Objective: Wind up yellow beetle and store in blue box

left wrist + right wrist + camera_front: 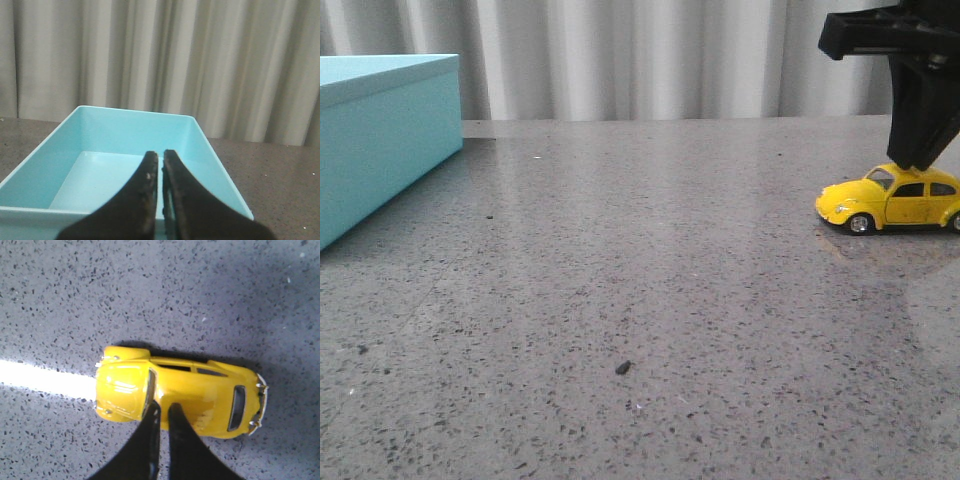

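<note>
Grey speckled stone tabletop (620,300) fills the front view, matte with a soft sheen at the right side; pale pleated curtain (640,60) hangs along the far edge as the backdrop. Small dark crumb (622,368) lies near the middle toward the near edge. Blue box (380,130) sits at the far left corner area, cut by the left border of the front view, one long side facing the open middle. Left wrist view looks into the box from above its near rim: open top, bare pale floor inside, no lid seen there. Left hand (161,165) hovers over the box rim, fingers together with only a thin slit between them, holding nothing. Yellow beetle (890,200) stands on its wheels at the far right side of the tabletop, nose pointing left toward the box, tail cut by the right border. Right hand (920,160) comes straight down onto the car roof; in the right wrist view its fingers (150,435) are almost closed and the tips rest over the roof just behind the windscreen, not around the body. Bright light stripe crosses the stone beside the car nose in that view. Wide bare stretch of tabletop lies between car and box; car and box well apart
</note>
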{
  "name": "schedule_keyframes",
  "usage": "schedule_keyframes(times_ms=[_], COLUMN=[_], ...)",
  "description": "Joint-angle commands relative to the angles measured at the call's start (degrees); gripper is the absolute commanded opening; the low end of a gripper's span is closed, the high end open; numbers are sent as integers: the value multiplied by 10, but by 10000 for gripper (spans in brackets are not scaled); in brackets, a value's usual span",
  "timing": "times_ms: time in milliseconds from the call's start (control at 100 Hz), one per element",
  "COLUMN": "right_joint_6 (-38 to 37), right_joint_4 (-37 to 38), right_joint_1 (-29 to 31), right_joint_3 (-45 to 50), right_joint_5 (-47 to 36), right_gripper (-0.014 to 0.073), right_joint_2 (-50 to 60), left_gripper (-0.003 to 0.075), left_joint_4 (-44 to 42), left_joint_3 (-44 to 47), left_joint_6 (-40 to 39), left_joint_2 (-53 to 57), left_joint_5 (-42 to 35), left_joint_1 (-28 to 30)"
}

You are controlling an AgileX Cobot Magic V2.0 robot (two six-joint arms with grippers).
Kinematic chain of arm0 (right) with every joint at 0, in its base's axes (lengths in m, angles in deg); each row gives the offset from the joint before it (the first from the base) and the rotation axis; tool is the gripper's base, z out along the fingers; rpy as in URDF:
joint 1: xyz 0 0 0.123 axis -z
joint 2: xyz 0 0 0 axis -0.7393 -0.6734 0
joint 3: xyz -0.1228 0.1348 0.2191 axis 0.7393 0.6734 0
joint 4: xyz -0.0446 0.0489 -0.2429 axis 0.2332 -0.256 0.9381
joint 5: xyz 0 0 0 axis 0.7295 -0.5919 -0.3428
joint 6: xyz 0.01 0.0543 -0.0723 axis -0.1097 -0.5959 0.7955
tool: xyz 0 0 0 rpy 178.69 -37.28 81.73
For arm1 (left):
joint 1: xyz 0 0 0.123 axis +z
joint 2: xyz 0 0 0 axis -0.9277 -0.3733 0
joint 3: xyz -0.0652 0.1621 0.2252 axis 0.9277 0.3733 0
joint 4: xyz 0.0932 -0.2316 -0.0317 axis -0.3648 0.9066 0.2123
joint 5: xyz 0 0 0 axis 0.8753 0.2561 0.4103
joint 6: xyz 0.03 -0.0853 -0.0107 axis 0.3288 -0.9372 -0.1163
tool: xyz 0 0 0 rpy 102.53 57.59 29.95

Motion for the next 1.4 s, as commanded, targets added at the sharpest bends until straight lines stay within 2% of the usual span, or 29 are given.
schedule_keyframes(times_ms=[0,740,930,1110,1390], right_joint_6=[-1,-1,-27,-29,-29], right_joint_4=[2,11,62,64,79], right_joint_1=[0,4,4,27,94], right_joint_3=[-19,-19,-19,-19,-19], right_joint_5=[-18,-9,11,27,47], right_gripper=[-41,-41,-41,-41,-41], right_joint_2=[14,-17,-20,-20,-20], left_gripper=[-21,-21,-21,-21,-21], left_joint_4=[3,3,3,3,3], left_joint_3=[-20,-20,-20,-20,-20], left_joint_6=[-4,-4,-4,-4,-4], left_joint_2=[-11,-11,-11,-11,-11], left_joint_5=[-44,-43,-43,-43,-43], left_joint_1=[1,1,1,1,1])
